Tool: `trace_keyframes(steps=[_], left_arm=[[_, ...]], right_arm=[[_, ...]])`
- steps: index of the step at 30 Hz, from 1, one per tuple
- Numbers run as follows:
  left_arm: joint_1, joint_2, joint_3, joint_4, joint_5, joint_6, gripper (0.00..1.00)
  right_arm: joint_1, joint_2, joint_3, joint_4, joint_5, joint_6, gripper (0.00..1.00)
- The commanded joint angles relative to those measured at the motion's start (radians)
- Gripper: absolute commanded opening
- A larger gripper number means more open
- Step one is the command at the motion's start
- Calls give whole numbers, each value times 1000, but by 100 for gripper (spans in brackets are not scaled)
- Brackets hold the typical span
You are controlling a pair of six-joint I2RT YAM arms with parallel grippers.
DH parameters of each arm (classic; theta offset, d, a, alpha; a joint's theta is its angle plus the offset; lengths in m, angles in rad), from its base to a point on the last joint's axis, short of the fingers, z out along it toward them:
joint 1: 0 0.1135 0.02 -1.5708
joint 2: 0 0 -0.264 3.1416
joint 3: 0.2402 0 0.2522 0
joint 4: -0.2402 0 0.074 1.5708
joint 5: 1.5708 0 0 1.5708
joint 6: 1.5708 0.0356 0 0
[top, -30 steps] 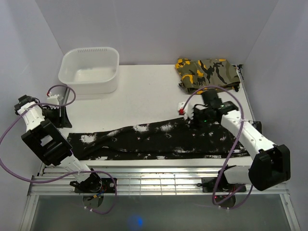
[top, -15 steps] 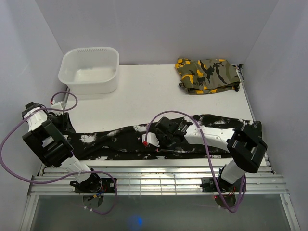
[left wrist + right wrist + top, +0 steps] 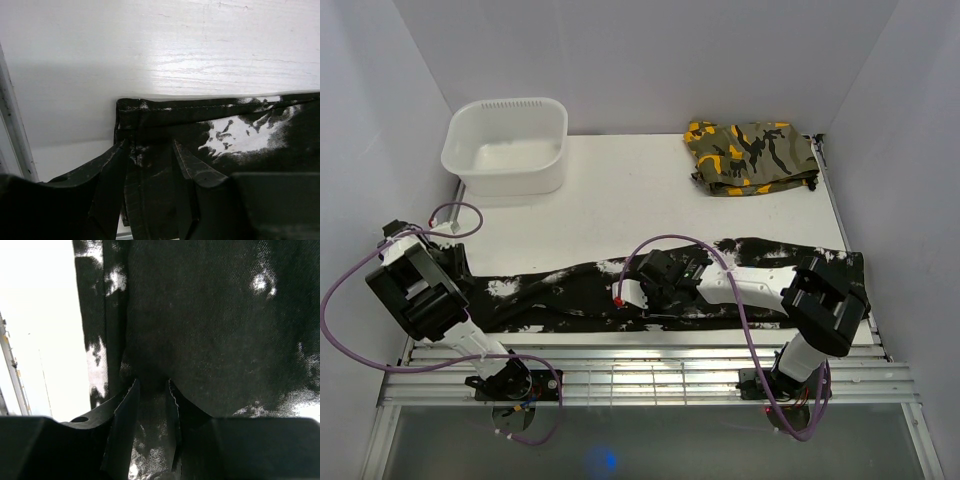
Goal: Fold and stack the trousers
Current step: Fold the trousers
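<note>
Along the near side of the table (image 3: 620, 190), your trousers (image 3: 570, 290) lie stretched left to right. Your right gripper (image 3: 150, 385), nearly closed, pinches their middle. Your left gripper (image 3: 150, 147) straddles the left hem, half-spread; its grip is unclear.

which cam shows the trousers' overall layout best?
Top external. The trousers lie stretched out left to right, with nearly their full length in frame and only parts covered by the arms. Left wrist shows just one hemmed corner. Right wrist shows only a close-up patch of splotched fabric.
</note>
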Motion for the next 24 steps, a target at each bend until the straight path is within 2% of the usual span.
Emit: trace_keyframes(steps=[1,4,8,13,21,23,24], left_arm=[[-2,-27,-12,71,-46,1,50],[-2,-44,-20,76,-58,9,56],[-2,-69,-33,82,-78,22,58],[-2,-64,-37,58,-49,24,52],[-2,-72,6,13,0,29,9],[-4,-73,19,-7,11,35,1],[-2,-75,29,-11,11,36,0]], right_arm=[[7,22,-21,21,16,18,33],[7,28,-22,18,14,21,33],[7,33,-22,16,16,25,33],[7,33,-18,15,14,30,33],[8,33,-18,13,8,31,31],[8,36,-18,13,4,30,31],[8,36,-18,12,2,30,31]])
